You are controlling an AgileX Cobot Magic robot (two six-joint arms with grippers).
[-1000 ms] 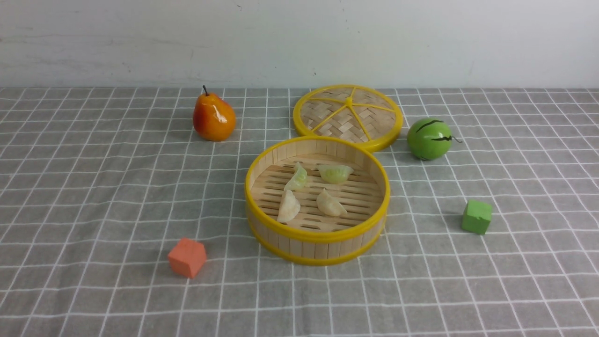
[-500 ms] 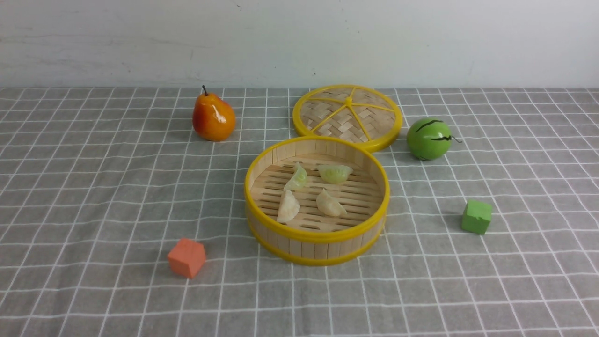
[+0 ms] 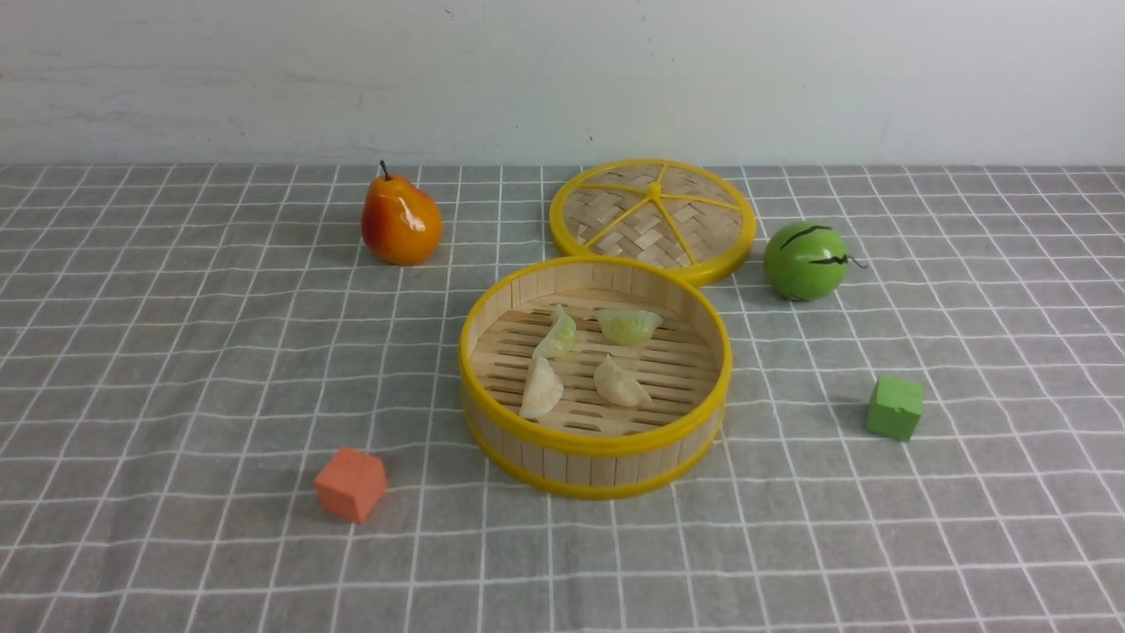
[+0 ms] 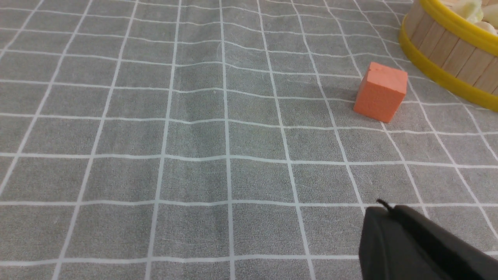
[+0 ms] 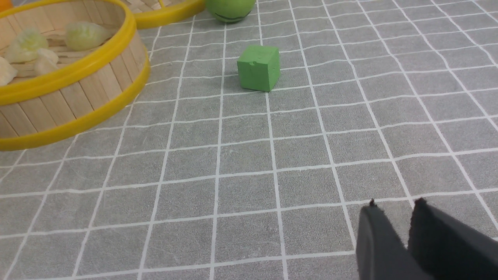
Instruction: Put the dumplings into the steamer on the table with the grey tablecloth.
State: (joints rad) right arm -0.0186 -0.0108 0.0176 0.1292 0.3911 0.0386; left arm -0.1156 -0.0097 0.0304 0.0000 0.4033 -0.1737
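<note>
The steamer (image 3: 596, 445) stands in the middle of the grey tablecloth (image 3: 176, 369), and several pale dumplings (image 3: 620, 381) lie on its slat floor. Neither arm shows in the front view. In the left wrist view my left gripper (image 4: 383, 209) is shut and empty, low over the cloth; the steamer's wall (image 4: 447, 58) is well away from it. In the right wrist view my right gripper (image 5: 395, 205) is open by a small gap with nothing between its fingers. From there the steamer (image 5: 78, 97) and its dumplings (image 5: 83, 34) lie close by.
A woven lid (image 3: 653, 220) lies behind the steamer, a pear (image 3: 402, 221) to its back left, and a green melon ball (image 3: 805, 260) to its back right. An orange cube (image 3: 352, 484) (image 4: 381, 92) sits front left, a green cube (image 3: 895, 407) (image 5: 259, 68) to the right.
</note>
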